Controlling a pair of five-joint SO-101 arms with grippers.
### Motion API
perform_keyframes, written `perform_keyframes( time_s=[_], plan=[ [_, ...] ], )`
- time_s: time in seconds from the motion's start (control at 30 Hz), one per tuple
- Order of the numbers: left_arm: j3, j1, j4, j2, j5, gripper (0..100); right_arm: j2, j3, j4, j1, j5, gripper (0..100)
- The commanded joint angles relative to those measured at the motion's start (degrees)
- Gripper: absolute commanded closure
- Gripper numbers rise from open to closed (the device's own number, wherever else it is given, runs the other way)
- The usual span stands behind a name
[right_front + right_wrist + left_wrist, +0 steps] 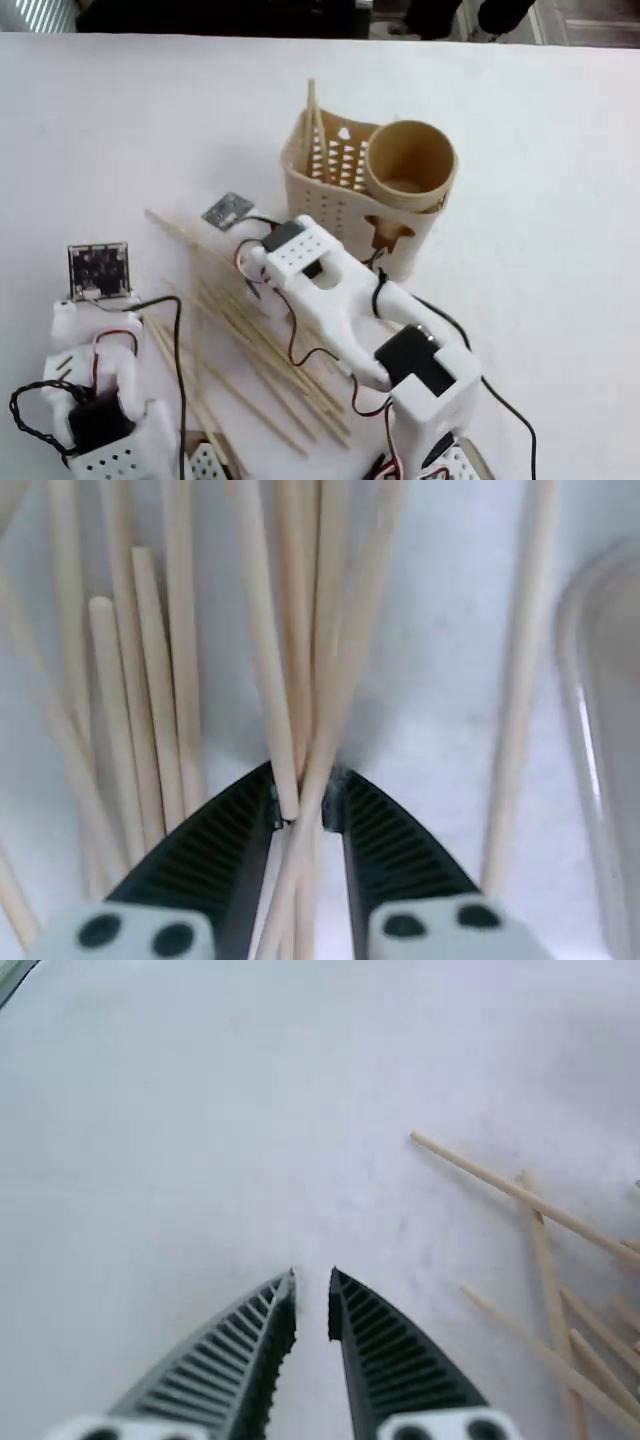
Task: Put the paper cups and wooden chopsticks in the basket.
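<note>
A beige perforated basket [340,205] stands at mid-table with a paper cup [410,160] standing upright in it and one chopstick [314,125] upright at its left side. Several wooden chopsticks [250,350] lie scattered in front of the basket. My right gripper [303,798] is down in this pile, its jaws shut on two crossing chopsticks [300,730]. My left gripper [311,1285] hovers over bare table, jaws nearly together with nothing between them; the ends of some chopsticks [545,1250] lie off to one side of it.
The right arm [340,300] stretches over the pile from the front edge. The left arm [100,400] sits at the front left corner. The white table [120,120] is bare at the left, the right and behind the basket.
</note>
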Motion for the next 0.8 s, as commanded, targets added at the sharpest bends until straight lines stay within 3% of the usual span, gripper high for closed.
perform_keyframes(
  time_s=[0.0, 0.37, 0.77],
  plan=[
    [-0.4, -0.5, -1.2, -0.7, 0.1, 92, -1.6, -1.6, 4.0, 0.3, 0.6, 98.1],
    [-0.4, -0.5, -1.2, -0.7, 0.1, 92, -17.7, -2.8, 15.1, 0.3, 0.6, 98.1],
    [-0.4, -0.5, -1.2, -0.7, 0.1, 92, -37.8, -3.9, 16.2, -0.3, 0.5, 98.1]
  ],
)
